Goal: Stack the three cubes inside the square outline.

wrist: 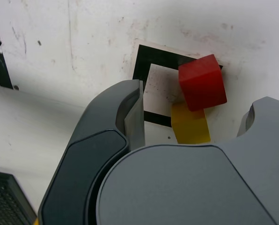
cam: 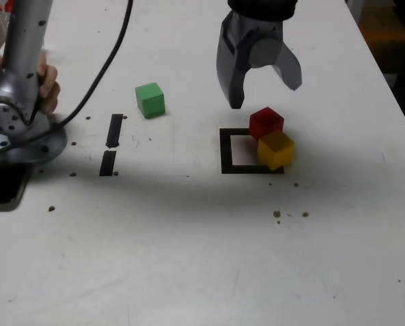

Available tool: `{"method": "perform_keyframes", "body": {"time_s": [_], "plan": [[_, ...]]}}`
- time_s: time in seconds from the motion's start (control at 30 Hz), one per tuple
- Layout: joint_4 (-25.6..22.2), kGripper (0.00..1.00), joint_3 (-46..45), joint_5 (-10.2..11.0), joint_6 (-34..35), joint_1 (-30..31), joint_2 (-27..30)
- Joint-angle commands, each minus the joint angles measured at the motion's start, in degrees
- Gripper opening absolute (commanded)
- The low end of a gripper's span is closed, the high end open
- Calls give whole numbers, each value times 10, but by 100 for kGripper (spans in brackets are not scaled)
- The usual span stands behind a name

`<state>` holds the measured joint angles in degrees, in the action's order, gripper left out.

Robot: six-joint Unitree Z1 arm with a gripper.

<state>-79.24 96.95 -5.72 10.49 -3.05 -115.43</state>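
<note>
Red cube (cam: 266,122) stands beside yellow cube (cam: 276,149) over the outline's (cam: 225,151) edge; my fingers (cam: 265,95) hang released, holding nothing.

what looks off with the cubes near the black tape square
The small red cube sits beside the small yellow cube, not on it. Both straddle the black tape square outline's side on the exterior view's right, not its white centre. The small green cube lies apart, unstacked.
</note>
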Motion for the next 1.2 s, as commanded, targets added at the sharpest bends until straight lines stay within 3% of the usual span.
{"method": "perform_keyframes", "body": {"time_s": [0.0, 0.33, 0.93, 1.17], "plan": [[0, 86, -1, -3, 8, -5, -4], [40, 87, -2, -11, 23, -42, -46], [45, 87, -18, -9, 23, -52, -86], [49, 87, -12, -18, 23, -46, -98]]}}
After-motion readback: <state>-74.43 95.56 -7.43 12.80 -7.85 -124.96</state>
